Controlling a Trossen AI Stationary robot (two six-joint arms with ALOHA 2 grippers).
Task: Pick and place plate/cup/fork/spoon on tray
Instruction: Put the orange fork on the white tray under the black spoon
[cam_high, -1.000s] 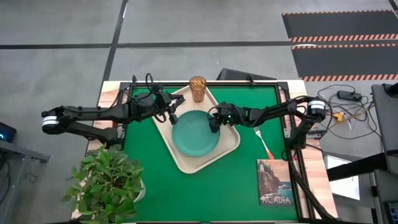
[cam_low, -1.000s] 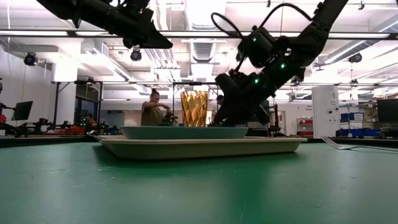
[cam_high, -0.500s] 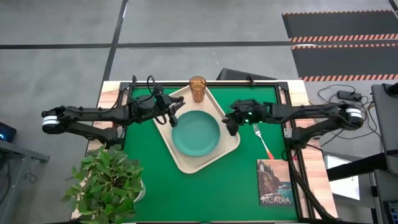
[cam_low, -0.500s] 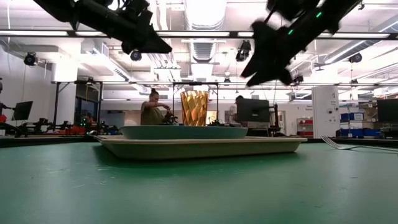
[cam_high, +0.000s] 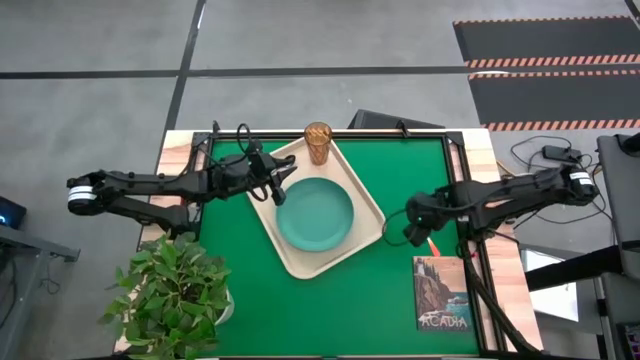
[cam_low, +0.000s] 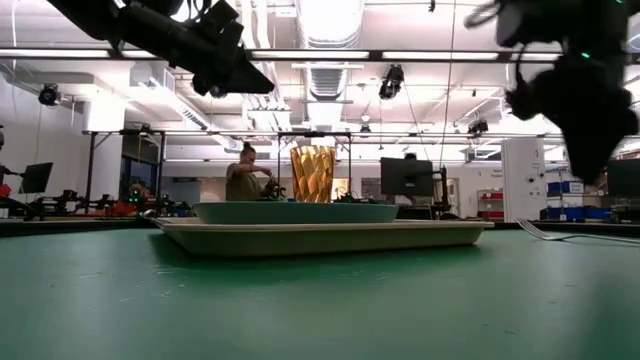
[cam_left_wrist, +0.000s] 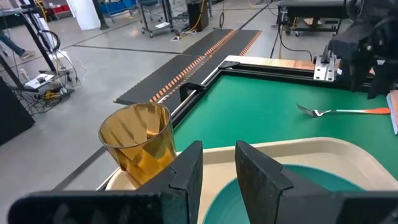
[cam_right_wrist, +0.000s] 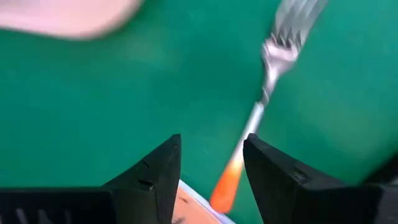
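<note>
The teal plate (cam_high: 315, 212) lies flat on the cream tray (cam_high: 292, 258) in the middle of the green mat. The amber cup (cam_high: 318, 143) stands upright at the tray's far corner. The orange-handled fork (cam_right_wrist: 266, 93) lies flat on the mat right of the tray. My right gripper (cam_high: 416, 226) hovers open above the fork, clear of the table in the low view (cam_low: 580, 110); its fingers stand on either side of the handle (cam_right_wrist: 226, 182) without touching it. My left gripper (cam_high: 278, 186) is open and empty above the tray's left side (cam_left_wrist: 217, 163). The spoon is out of view.
An "Acadia" picture book (cam_high: 442, 293) lies at the near right corner, close to the fork's handle end. A potted plant (cam_high: 175, 292) stands at the near left corner. Bare green mat (cam_high: 300, 315) lies in front of the tray. A person (cam_low: 245, 175) stands in the room behind.
My right gripper has left the plate's right rim, risen, and swung toward the table's right and near edges until it is above the fork. The plate has stayed flat on the tray.
</note>
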